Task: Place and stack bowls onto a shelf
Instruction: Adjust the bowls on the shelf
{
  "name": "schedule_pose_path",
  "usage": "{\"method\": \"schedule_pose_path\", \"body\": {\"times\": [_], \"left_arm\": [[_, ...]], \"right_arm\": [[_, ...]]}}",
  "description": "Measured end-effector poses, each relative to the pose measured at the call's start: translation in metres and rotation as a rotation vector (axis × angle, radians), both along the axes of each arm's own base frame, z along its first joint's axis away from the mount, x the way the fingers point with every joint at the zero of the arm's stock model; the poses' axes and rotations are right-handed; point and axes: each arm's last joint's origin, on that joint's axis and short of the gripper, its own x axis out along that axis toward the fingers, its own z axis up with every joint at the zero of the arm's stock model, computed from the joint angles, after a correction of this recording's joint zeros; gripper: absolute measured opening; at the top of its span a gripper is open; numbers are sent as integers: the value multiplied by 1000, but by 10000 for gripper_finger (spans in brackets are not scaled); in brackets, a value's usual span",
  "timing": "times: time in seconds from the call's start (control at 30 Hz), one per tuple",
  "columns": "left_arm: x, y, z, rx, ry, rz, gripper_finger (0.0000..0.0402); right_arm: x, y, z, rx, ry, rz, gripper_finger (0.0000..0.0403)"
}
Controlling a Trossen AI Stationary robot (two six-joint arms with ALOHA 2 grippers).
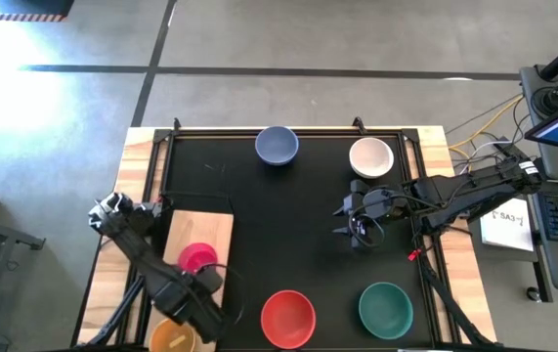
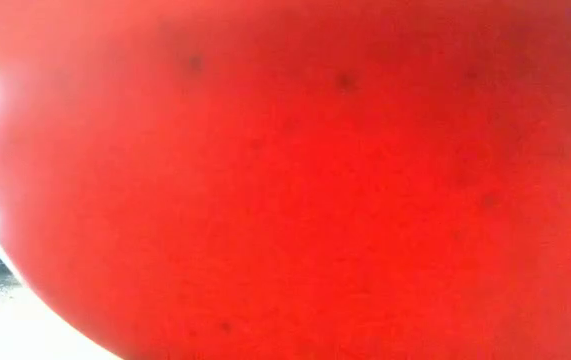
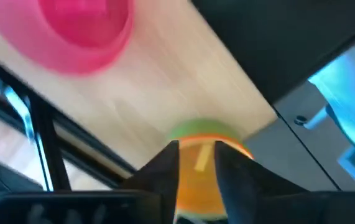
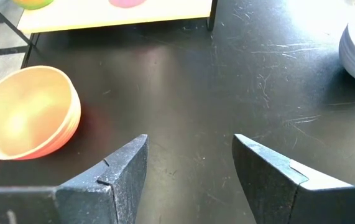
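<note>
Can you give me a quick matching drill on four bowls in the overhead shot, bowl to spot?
Bowls:
1. magenta bowl
2. blue-grey bowl
3. teal bowl
4. white bowl

Spots:
A. on the black tabletop, at the far edge, left of the white one
B. on the wooden board
C. on the black tabletop, near edge, right of the red bowl
D. on the black tabletop, far side, just beyond the right gripper

Pairs: 1-B, 2-A, 3-C, 4-D
</note>
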Motion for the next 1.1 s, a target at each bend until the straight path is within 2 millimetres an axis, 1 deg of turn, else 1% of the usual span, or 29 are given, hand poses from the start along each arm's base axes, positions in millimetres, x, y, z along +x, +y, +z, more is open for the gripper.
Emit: {"method": "schedule_pose_path", "body": {"times": [0.17,0.23,0.33,0.43,0.57,0.77,0.97,1.1], "left_arm": [[-12,-16,3,-76,57,35,15],[-17,-20,1,-99,104,45,4],[-19,-25,-2,-162,156,40,4],[-19,-30,-7,-212,168,30,1],[-19,-29,-14,-190,176,32,0],[-22,-25,-34,-141,219,16,0],[-18,-30,-55,-232,136,-5,0],[-20,-28,-71,-227,141,5,0]], "right_arm": [[0,0,0,0,1,0,221],[0,0,0,0,1,0,221],[0,0,0,0,1,0,221],[0,0,0,0,1,0,221],[0,0,0,0,1,0,221],[0,0,-1,-1,3,0,221],[0,0,-2,-1,6,0,221],[0,0,-2,-1,7,0,221]]}}
